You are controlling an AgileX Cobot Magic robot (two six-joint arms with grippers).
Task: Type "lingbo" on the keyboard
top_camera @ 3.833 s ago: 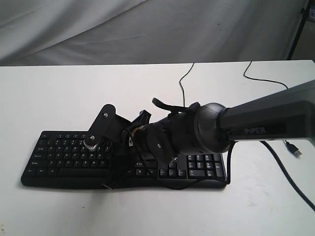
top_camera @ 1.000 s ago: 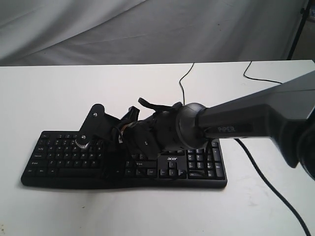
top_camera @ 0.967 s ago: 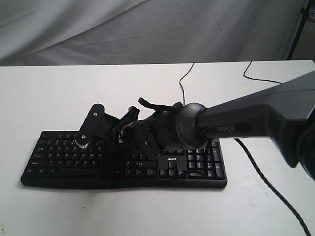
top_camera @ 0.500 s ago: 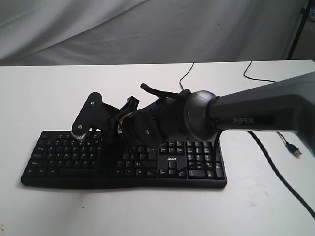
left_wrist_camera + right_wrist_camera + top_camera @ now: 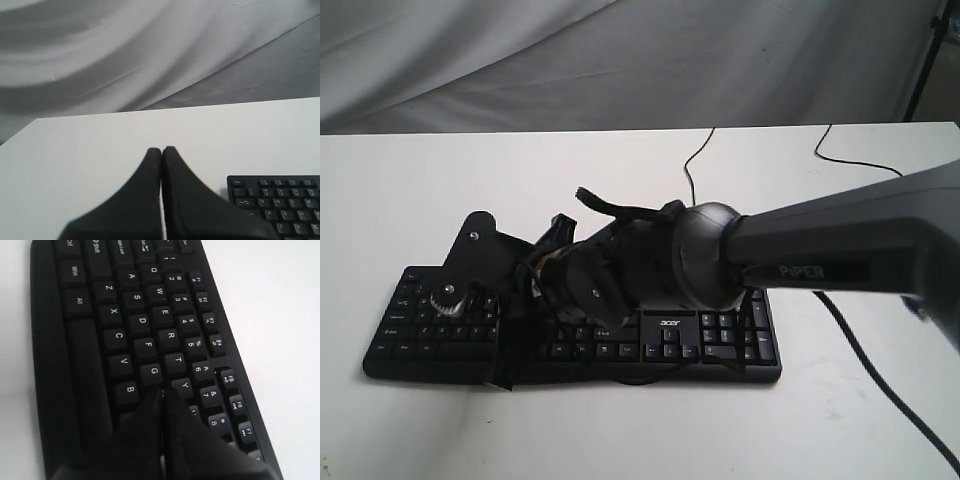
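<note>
Keyboard: black, flat on the white table, on the near side, a bit left of the middle.
Right gripper: fingers pressed together, nothing held, tips low over the letter keys just beside G, B and Y; touching or not, cannot tell.
Left gripper: fingers pressed together, nothing held, over bare table near a keyboard corner.
Cable: thin, black, from the keyboard's far edge to the table's far side.

The tool fills the lower centre of the frame, its two dark fingers pressed together with only a thin seam between them. It sits over a white bench. A corner of the black keyboard shows at lower right. Grey draped cloth spans the upper frame.
</note>
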